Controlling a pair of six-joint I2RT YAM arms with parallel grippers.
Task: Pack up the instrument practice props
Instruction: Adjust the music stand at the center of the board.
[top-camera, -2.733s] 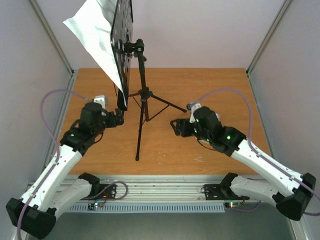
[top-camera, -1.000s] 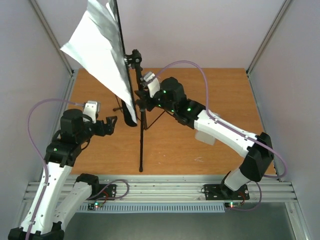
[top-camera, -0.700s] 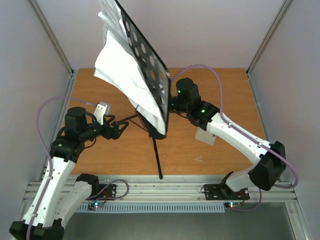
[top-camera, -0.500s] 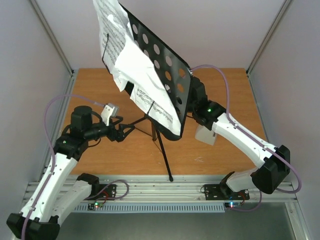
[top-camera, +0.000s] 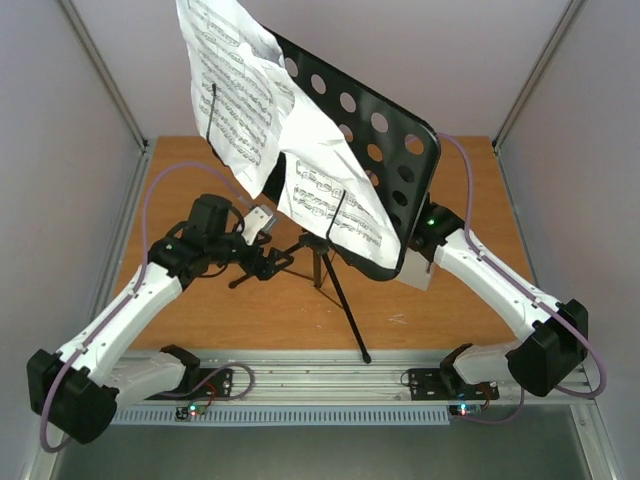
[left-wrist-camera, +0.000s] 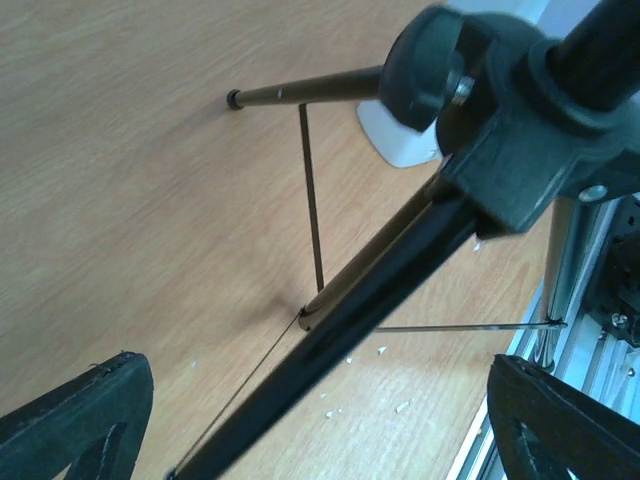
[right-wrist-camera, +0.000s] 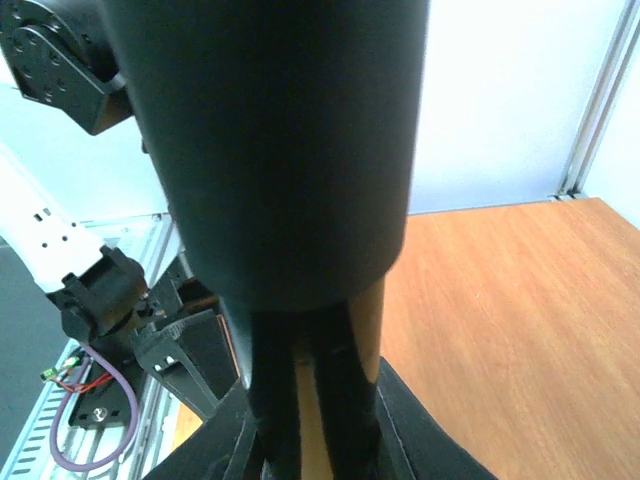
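Spread wide on the left gripper, jaws gripping nothing. In the left wrist view, both fingers low in the corners, with a black leg of the music stand crossing the gap from 7 to 1 o'clock and touching neither. On the right gripper, jaws narrow and clamped around the stand's black shaft, so close to the right wrist camera as to fill most of that view. From above, hidden behind the stand's desk, that grip.

Largest on the table: the stand, leaning, with its round-holed desk tipped up toward 12 to 1 o'clock and its face turned to the overhead camera. Tripod hub near the table's middle. One leg out to 5 o'clock, foot close to the near edge; another out to 8 o'clock, passing right by the left gripper. Left gripper itself just at 9 o'clock of the hub.

Next, the sheet of music: crumpled, lying against the desk's face. Printed staves showing at 10 o'clock and again lower down, with a blank fold between.

Smallest, the metronome — white, on the table at 4 o'clock of the hub, half hidden under the desk's lower edge, well apart from the left jaws.
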